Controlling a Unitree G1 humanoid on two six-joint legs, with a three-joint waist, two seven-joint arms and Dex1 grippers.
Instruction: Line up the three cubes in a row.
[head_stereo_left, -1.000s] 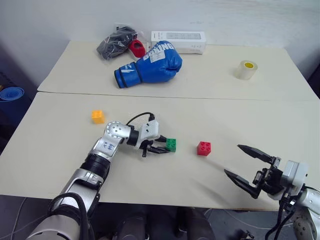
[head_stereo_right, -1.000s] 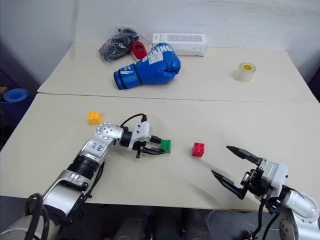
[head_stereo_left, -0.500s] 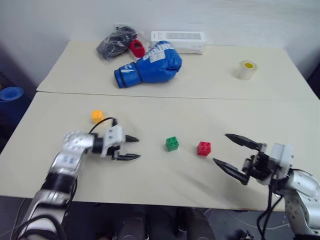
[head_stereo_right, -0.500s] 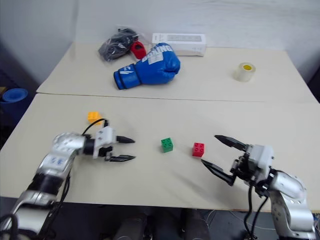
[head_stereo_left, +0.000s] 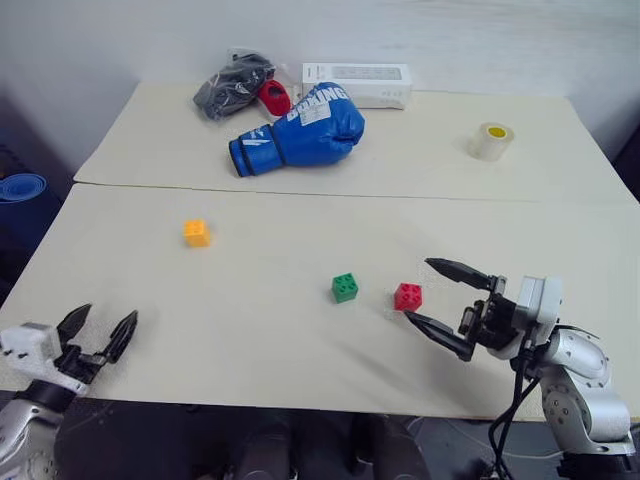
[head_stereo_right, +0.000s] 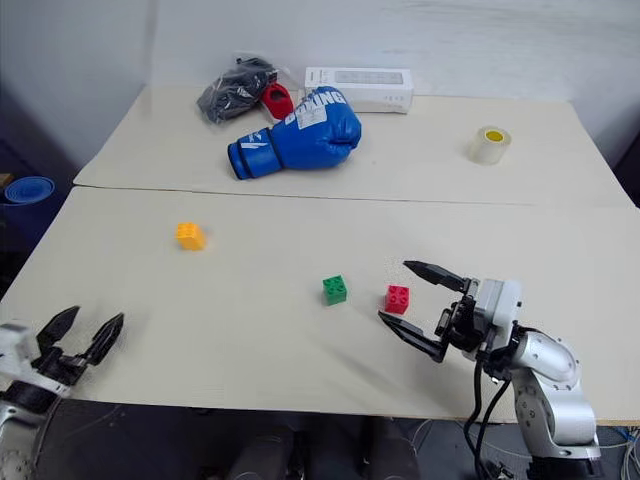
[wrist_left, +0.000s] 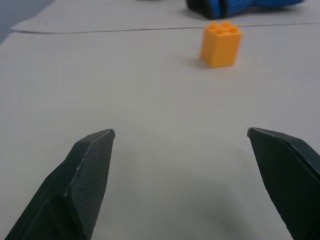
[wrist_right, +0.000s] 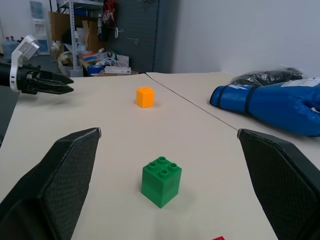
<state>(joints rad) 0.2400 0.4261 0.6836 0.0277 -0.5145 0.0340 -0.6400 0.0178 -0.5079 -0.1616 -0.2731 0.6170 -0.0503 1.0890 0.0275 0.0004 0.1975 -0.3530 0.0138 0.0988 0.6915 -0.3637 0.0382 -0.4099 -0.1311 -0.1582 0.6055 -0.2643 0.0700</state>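
Three cubes lie on the near table (head_stereo_left: 250, 340): an orange-yellow cube (head_stereo_left: 196, 232) at the left, a green cube (head_stereo_left: 345, 288) in the middle and a red cube (head_stereo_left: 408, 296) close to its right. My right gripper (head_stereo_left: 418, 291) is open and points left, its fingertips level with the red cube's right side; whether they touch it I cannot tell. The right wrist view looks past the green cube (wrist_right: 161, 181) to the orange-yellow one (wrist_right: 145, 96). My left gripper (head_stereo_left: 108, 314) stands open and empty at the table's near left corner, facing the orange-yellow cube (wrist_left: 221, 44).
On the far table lie a blue boxing glove (head_stereo_left: 300, 130), a black bag (head_stereo_left: 240, 85) with a red object, a white box (head_stereo_left: 357, 82) and a yellow-topped tape roll (head_stereo_left: 493, 140). A seam (head_stereo_left: 480, 198) runs between the two tables.
My left gripper let go of the green cube, opened wide and swung back to the near left corner. My right gripper moved left up to the red cube. The cubes stayed put.
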